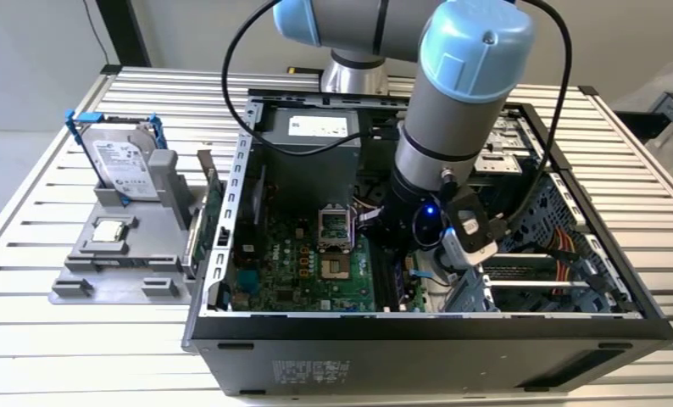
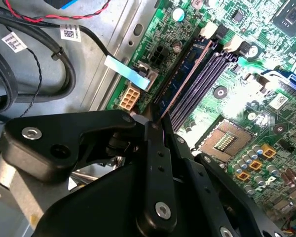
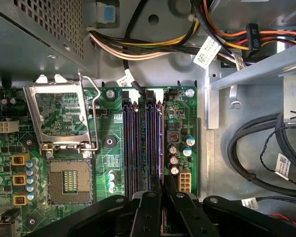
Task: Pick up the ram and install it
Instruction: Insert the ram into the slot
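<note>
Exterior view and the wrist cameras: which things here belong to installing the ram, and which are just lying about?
Part of the job:
the ram
the end effector, closed on it
the memory slots

Lying about:
the hard drive in its blue frame
the processor chip
the cable bundle

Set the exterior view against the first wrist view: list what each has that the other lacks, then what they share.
Exterior view alone: the grey stand on the slatted table, holding the hard drive in its blue frame and the processor chip, plus the arm reaching into the computer case.

First wrist view alone: the memory slots up close, the ram standing in the outermost slot, the gripper at its end.

Both: the open processor socket on the green motherboard.
</note>
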Available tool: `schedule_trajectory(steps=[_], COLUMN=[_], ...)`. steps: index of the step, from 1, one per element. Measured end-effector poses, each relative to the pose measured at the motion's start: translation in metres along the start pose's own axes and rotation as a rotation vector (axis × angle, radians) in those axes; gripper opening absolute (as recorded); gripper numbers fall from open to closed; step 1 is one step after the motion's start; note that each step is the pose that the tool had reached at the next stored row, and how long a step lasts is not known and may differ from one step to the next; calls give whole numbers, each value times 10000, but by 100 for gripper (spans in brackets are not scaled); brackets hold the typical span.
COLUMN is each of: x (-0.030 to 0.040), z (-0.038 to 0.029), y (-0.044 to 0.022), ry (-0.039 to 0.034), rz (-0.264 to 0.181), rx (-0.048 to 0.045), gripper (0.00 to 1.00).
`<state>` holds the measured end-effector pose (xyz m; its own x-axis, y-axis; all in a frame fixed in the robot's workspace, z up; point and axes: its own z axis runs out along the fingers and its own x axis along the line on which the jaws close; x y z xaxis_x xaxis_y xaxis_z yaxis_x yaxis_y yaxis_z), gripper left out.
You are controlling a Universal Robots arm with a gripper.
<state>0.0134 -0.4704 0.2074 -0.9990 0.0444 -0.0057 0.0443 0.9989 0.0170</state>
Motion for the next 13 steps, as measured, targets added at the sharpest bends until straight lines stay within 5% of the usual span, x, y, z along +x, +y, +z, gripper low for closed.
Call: schedule_trajectory(steps=[13], x=[1], z=[21], y=[0], ry=[5], rz=[-299], rx=[-3], gripper=[0])
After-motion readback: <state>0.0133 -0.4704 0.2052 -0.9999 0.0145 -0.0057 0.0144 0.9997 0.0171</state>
